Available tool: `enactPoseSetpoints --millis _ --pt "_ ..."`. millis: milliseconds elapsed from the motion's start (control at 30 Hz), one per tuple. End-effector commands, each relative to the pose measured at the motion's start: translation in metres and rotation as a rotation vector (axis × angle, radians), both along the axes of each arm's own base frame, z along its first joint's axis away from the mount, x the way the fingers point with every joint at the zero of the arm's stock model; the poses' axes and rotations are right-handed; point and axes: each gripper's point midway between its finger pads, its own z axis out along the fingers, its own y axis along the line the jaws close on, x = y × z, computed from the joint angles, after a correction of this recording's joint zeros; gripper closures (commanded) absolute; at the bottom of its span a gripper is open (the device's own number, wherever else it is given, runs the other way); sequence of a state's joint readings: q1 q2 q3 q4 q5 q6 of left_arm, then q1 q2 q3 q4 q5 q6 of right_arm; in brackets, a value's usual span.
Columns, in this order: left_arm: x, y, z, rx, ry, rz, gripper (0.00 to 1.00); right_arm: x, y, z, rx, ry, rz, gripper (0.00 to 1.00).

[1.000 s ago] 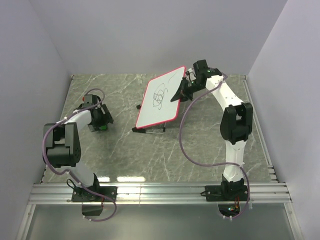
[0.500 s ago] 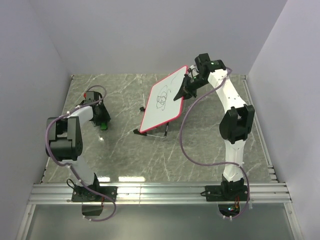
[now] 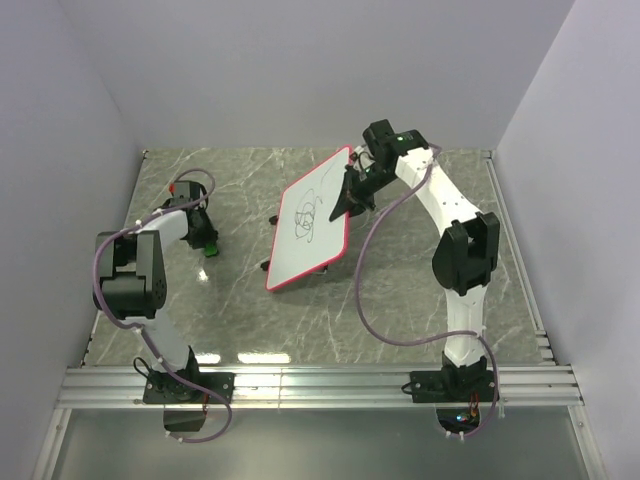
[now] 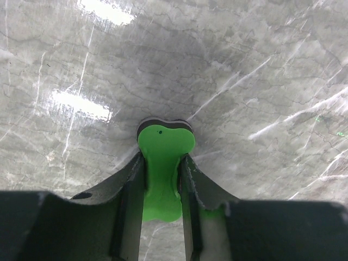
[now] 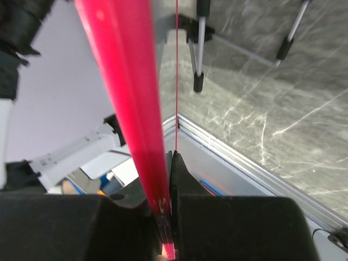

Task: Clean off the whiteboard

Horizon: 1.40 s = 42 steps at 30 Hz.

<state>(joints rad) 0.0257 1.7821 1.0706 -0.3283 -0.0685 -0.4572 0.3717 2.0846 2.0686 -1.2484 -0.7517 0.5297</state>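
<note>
Two robot arms reach over a grey marbled table (image 3: 420,290). The largest thing on it is the whiteboard (image 3: 310,235), white with a thin red rim. It stands tilted near the middle of the table, toward the back, its face turned up to the overhead camera. Black scribbles (image 3: 307,218) mark its middle. The right gripper (image 3: 350,192) pinches the board's upper right edge, and the wrist view shows the red rim clamped between its jaws. Well apart, at the left side, the left gripper (image 4: 162,159) is clenched around a small green block (image 4: 165,141), held close to the table surface.
</note>
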Motion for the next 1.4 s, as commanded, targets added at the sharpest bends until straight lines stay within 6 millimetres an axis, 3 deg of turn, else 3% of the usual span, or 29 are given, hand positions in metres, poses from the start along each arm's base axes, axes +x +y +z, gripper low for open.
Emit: enactPoseSetpoints --millis 0,67,133,167,200,267,300,333,400,433,500,533,733,867,1067,1167,1367 --pt "-0.006 -0.007 -0.001 -0.012 0.042 -0.025 1.00 -0.025 0.016 0.029 0.077 -0.049 0.071 1.00" --pt "-0.001 -0.014 0.018 -0.029 0.005 -0.042 1.00 -0.027 0.014 0.018 0.053 -0.038 0.071 1.00" --pt "0.013 -0.018 0.052 -0.044 -0.078 -0.061 1.00 -0.026 0.010 0.005 0.018 -0.045 0.061 1.00" --pt "0.016 -0.044 0.065 -0.105 -0.107 -0.136 1.00 -0.026 0.008 0.000 0.000 -0.045 0.057 1.00" --pt "0.026 -0.057 0.091 -0.136 -0.172 -0.182 1.00 -0.024 0.006 -0.003 -0.006 -0.062 0.051 1.00" --pt "0.028 -0.092 0.116 -0.185 -0.227 -0.283 1.00 -0.027 0.002 -0.018 -0.042 -0.051 0.043 1.00" --pt "0.029 -0.114 0.139 -0.244 -0.277 -0.352 1.00 -0.023 0.002 -0.019 -0.038 -0.082 0.038 1.00" --pt "0.024 -0.139 0.151 -0.283 -0.300 -0.410 1.00 -0.025 -0.002 -0.032 -0.072 -0.075 0.032 1.00" --pt "0.017 -0.173 0.179 -0.365 -0.377 -0.503 1.00 -0.018 -0.003 -0.034 -0.073 -0.122 0.008 1.00" --pt "0.009 -0.197 0.187 -0.410 -0.387 -0.550 1.00 -0.020 -0.006 -0.044 -0.090 -0.109 -0.011 1.00" --pt "0.001 -0.220 0.195 -0.462 -0.412 -0.593 1.00 -0.014 -0.003 -0.045 -0.075 -0.146 -0.031 1.00" --pt "-0.010 -0.239 0.194 -0.519 -0.393 -0.628 1.00 -0.016 -0.004 -0.051 -0.081 -0.132 -0.038 1.00" --pt "-0.044 -0.299 0.172 -0.621 -0.312 -0.748 1.00 -0.009 0.001 -0.054 -0.079 -0.134 -0.064 1.00" --pt "-0.052 -0.314 0.149 -0.593 -0.239 -0.763 1.00 -0.005 0.000 -0.048 -0.090 -0.151 -0.062 1.00" --pt "-0.052 -0.290 0.085 -0.452 -0.107 -0.684 1.00 -0.009 0.001 -0.040 -0.080 -0.159 -0.061 1.00" --pt "-0.062 -0.269 0.047 -0.411 -0.054 -0.626 1.00 -0.010 -0.001 -0.036 -0.079 -0.166 -0.063 1.00" --pt "-0.077 -0.242 -0.001 -0.395 0.029 -0.542 1.00 -0.013 -0.001 -0.035 -0.070 -0.160 -0.067 1.00"
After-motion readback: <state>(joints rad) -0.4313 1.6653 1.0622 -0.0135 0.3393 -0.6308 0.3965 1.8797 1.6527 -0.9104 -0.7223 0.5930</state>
